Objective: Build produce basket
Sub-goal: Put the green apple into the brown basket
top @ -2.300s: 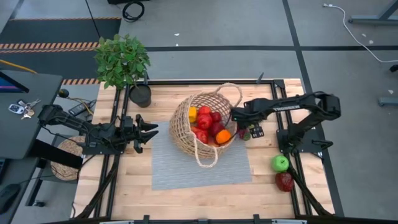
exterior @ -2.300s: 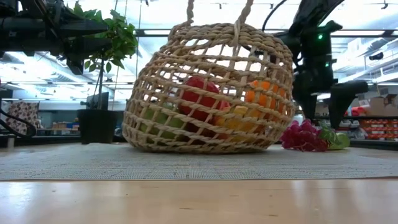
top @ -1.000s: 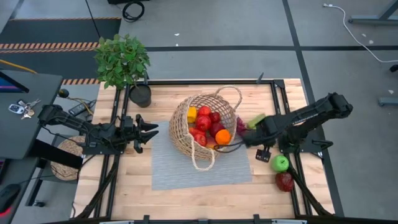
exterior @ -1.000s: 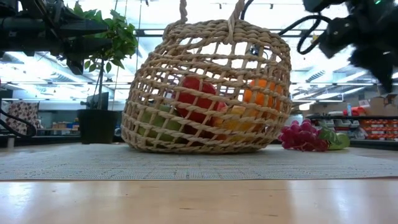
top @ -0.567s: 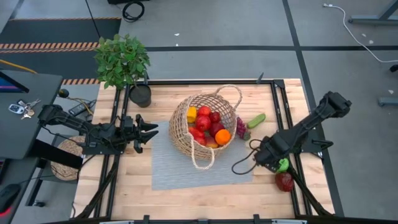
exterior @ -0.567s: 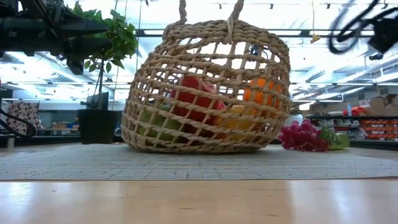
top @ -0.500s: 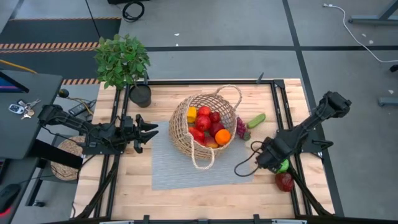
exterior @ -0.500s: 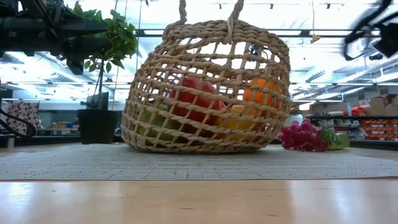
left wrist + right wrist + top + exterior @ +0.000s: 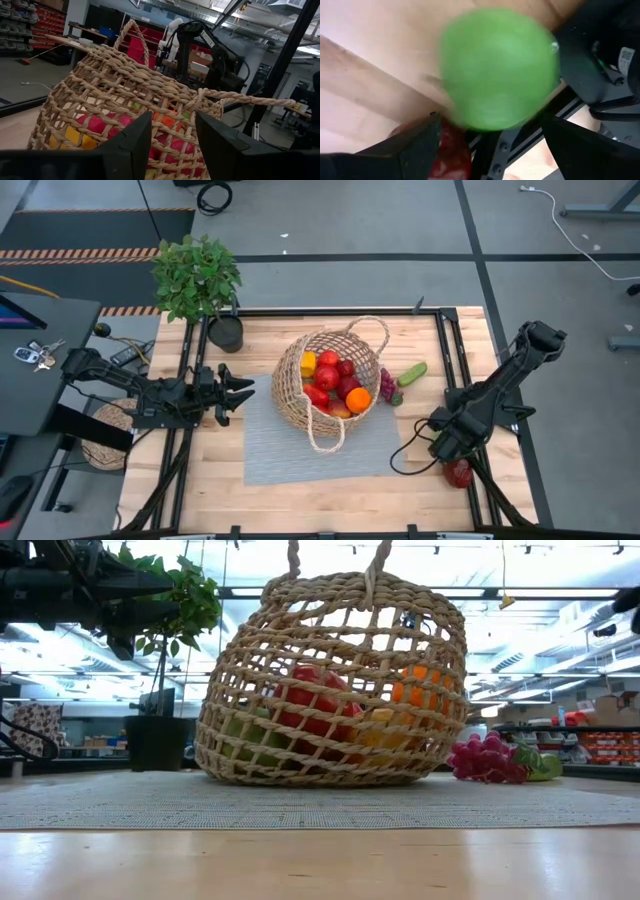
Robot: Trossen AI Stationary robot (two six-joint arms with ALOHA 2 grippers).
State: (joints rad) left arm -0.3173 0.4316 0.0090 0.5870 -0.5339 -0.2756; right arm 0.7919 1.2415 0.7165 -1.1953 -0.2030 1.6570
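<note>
High view: basket [image 9: 327, 383] at frame centre on grey mat [image 9: 300, 452], already holding red, orange and yellow produce [image 9: 333, 381]; grapes [image 9: 386, 385] and cucumber [image 9: 410, 373] lie just right of it. Right gripper [image 9: 447, 442], lower right, fingers spread wide, sits over green apple [image 9: 497, 70], prob. lining up a grasp. Left gripper [image 9: 240, 391], mid-left, fingers partly apart, holds nothing, waiting. Wooden table [image 9: 200, 480]; potted plant [image 9: 200, 280] upper left; concrete floor beyond.

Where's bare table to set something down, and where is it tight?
Free: the grey mat in front of the basket, and the bare wood between mat and table edge. Crowded: the grapes and cucumber beside the basket, and the corner where the right gripper hovers at the green apple.
</note>
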